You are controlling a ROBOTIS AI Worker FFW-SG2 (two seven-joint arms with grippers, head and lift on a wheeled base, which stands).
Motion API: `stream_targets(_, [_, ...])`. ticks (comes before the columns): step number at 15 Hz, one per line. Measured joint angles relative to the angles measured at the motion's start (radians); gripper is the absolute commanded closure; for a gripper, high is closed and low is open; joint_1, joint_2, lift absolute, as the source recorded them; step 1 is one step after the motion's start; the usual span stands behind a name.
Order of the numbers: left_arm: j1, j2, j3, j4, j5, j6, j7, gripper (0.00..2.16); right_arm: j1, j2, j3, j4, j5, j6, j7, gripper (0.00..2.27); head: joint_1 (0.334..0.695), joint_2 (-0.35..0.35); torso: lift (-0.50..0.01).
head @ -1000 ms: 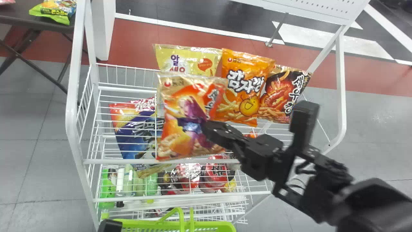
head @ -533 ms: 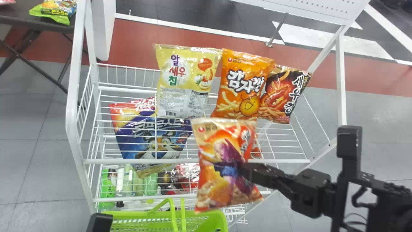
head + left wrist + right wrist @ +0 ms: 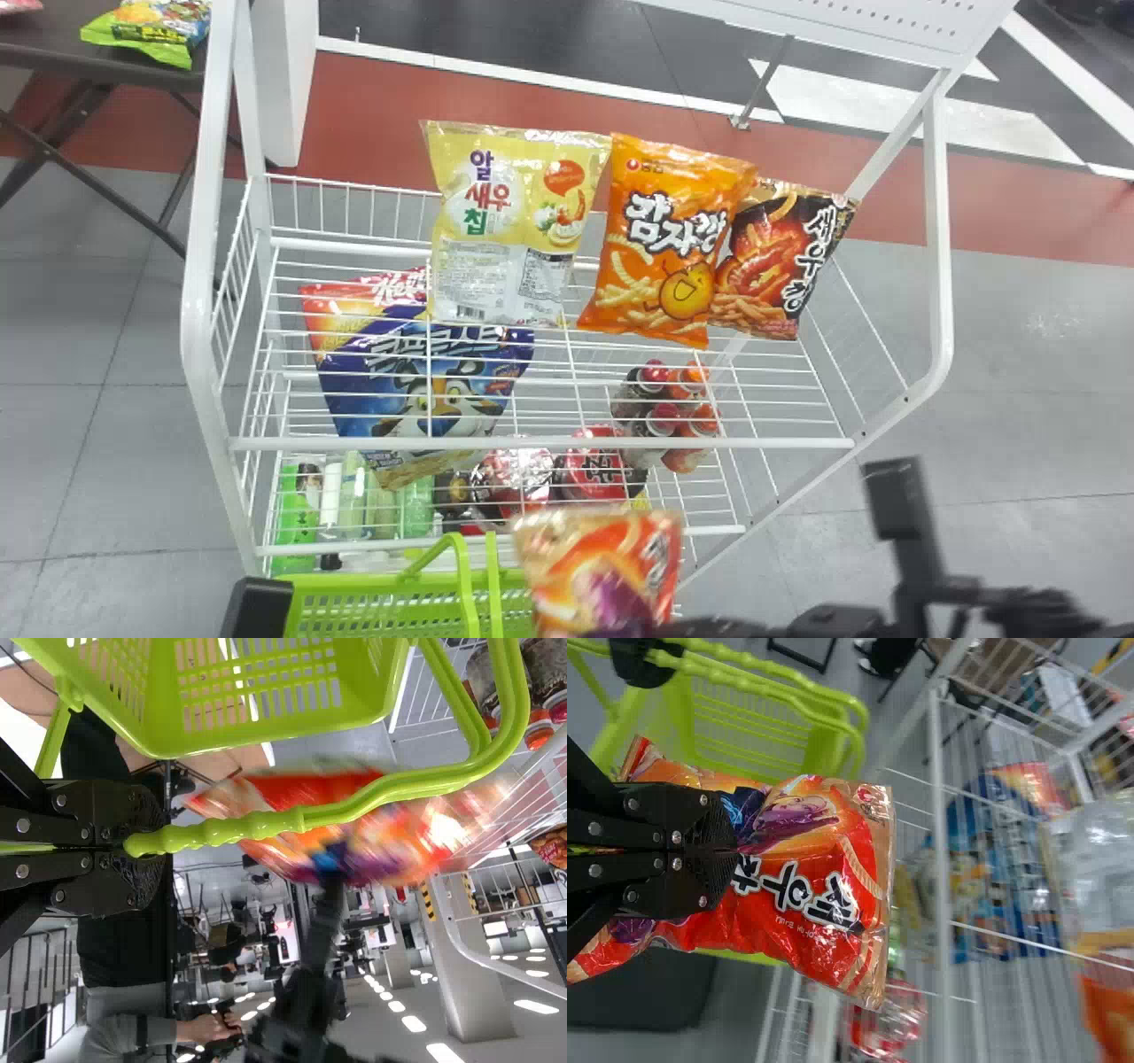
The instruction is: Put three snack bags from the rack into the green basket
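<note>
Red snack bag (image 3: pixel 819 873) is grasped by right tool (image 3: pixel 733 850), near green basket (image 3: pixel 159 726); handle (image 3: pixel 239 828) is hanging from left tool (image 3: pixel 159 848); bag not yet placed.

My right gripper (image 3: pixel 660 630) lowers the red-orange snack bag (image 3: pixel 595 563) from before the rack (image 3: pixel 771 442) toward green basket (image 3: pixel 354 581); basket, my left gripper (image 3: pixel 257 607) shift left.

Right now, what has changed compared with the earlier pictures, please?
The right tool carried its red-orange snack bag away from the rack, toward the robot and the green basket; the bag stays gripped. The basket, hanging from the left tool, shifted slightly left and forward. The yellow bag, orange bag and dark bag stayed on the rack.
</note>
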Motion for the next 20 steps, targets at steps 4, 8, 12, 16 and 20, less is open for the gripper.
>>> stream_targets(4, [0.0,0.0,-0.003,0.003,-0.001,-0.005,-0.003,1.48,0.005,0.015,0.176,0.157,0.016,-0.138,-0.023,2.22,0.695,-0.35,0.0])
stream_targets(8, [0.0,0.0,-0.005,0.0,-0.001,-0.005,-0.013,1.48,-0.031,0.014,0.308,0.247,0.081,-0.184,-0.07,1.93,0.695,-0.35,0.0])
stream_targets(12, [0.0,0.0,-0.013,-0.008,-0.008,0.001,-0.028,1.48,-0.067,-0.019,0.41,0.341,0.167,-0.242,-0.107,0.0,0.695,-0.35,0.0])
stream_targets(16, [0.0,0.0,-0.012,-0.007,-0.008,0.001,-0.033,1.48,-0.06,-0.028,0.24,0.227,0.067,-0.16,-0.043,0.04,0.695,-0.35,0.0])
stream_targets(20, [0.0,0.0,-0.014,-0.006,-0.008,-0.002,-0.033,1.48,-0.098,-0.028,0.197,0.223,0.075,-0.132,-0.015,0.04,0.695,-0.35,0.0])
